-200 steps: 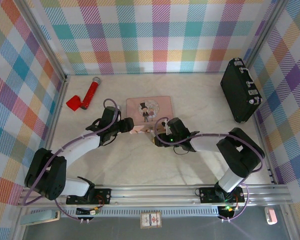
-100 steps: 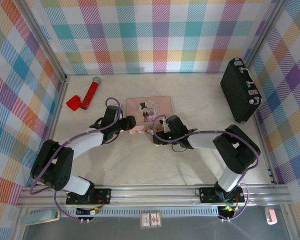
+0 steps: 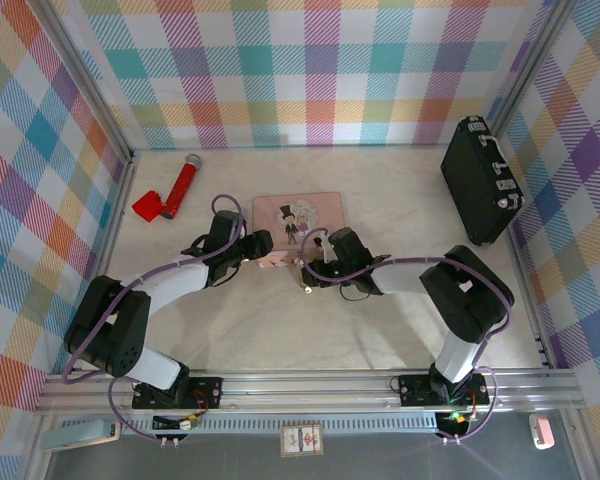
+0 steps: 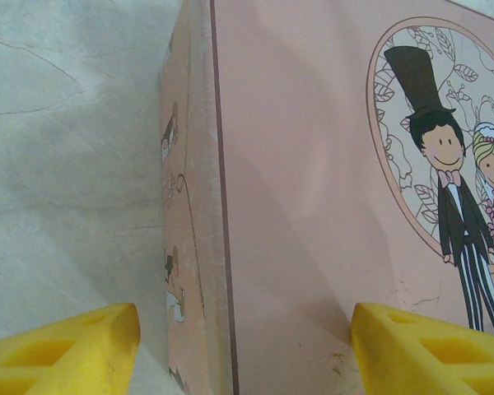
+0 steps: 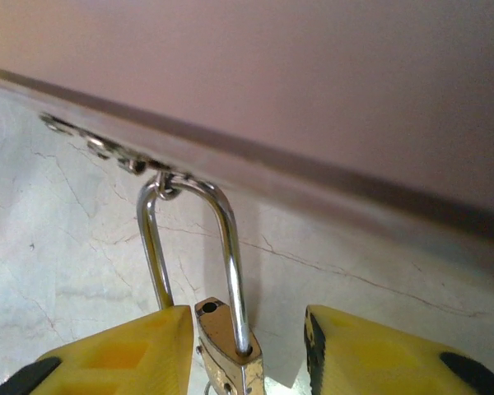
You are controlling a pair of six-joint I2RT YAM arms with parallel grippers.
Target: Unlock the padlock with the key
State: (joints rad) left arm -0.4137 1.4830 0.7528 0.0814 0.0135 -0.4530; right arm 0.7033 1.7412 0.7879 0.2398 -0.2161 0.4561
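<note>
Since a second ago the right arm has slid in closer to the near edge of the pink picture-lidded tin (image 4: 313, 206), and its fingers have narrowed. The left arm has swung its elbow inward, but its wrist has barely shifted.

The right gripper (image 5: 247, 329) is half-open. The tiny brass-gold padlock (image 5: 226, 350) sits right between its yellow fingertips (image 5: 123, 354), hugging one finger with a clear gap on the other side, so it's bracketed and not clamped. The padlock's long axis runs straight out ahead of the fingers. The body is at the tips and the shiny silver shackle (image 5: 230, 247) arches away to a little ring at the tin's rim. There's a dark hole on top of the body, but it's hard to tell whether the shackle's other leg is seated.

The left gripper (image 4: 245, 329) is wide open and holds nothing. It straddles the tin's side edge, one fingertip over the smooth lid and one over the pale veined marble-look table (image 5: 66, 247).

The right arm is clearly the nearer one. A squeeze should pin the slick little body.
</note>
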